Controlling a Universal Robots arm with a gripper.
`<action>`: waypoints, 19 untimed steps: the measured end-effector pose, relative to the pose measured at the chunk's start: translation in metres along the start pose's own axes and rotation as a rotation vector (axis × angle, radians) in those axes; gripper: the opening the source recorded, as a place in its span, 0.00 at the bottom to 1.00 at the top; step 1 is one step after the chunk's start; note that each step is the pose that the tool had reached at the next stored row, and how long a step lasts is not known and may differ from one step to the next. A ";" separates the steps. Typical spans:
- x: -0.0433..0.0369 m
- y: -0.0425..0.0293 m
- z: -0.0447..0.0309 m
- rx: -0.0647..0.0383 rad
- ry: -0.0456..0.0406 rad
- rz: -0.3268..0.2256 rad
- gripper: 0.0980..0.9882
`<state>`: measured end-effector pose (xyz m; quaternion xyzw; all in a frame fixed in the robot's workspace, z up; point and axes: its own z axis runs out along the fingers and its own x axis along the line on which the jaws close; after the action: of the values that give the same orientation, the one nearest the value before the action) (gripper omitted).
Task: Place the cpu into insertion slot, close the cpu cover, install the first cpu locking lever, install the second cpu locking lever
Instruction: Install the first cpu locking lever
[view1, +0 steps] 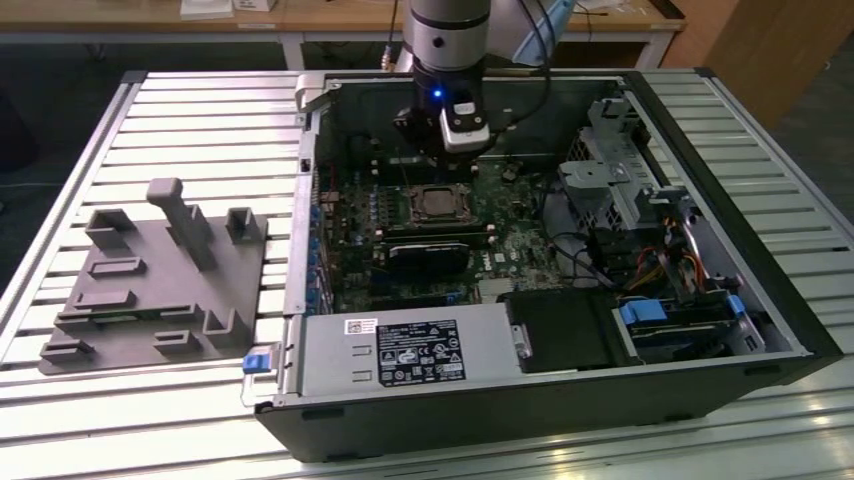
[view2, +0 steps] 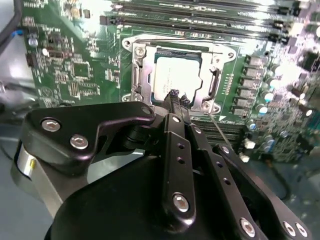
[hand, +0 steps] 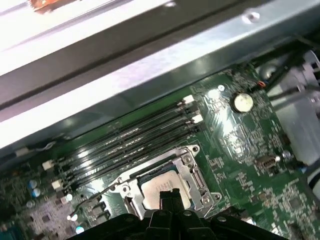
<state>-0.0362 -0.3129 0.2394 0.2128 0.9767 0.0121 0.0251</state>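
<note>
The cpu lies flat in the insertion slot, its silver-beige top showing. The cpu cover, a silvery frame, lies down around the chip. A thin wire locking lever stands out sideways from the socket. My gripper hangs just above the chip's near edge, shut, with its tips together and nothing between them.
Long black memory slots run beside the socket. A coin battery sits on the board. The case wall is close by. A black card, power supply, drive cage and grey fixture plate also stand around.
</note>
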 end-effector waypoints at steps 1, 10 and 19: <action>0.0000 0.0000 0.0001 -0.001 0.0006 -0.018 0.01; 0.0001 -0.0001 0.0014 -0.008 0.0062 -0.181 0.01; 0.0007 -0.0004 0.0035 -0.015 0.0115 -0.333 0.01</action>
<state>-0.0368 -0.3129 0.2359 0.0477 0.9985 0.0161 0.0228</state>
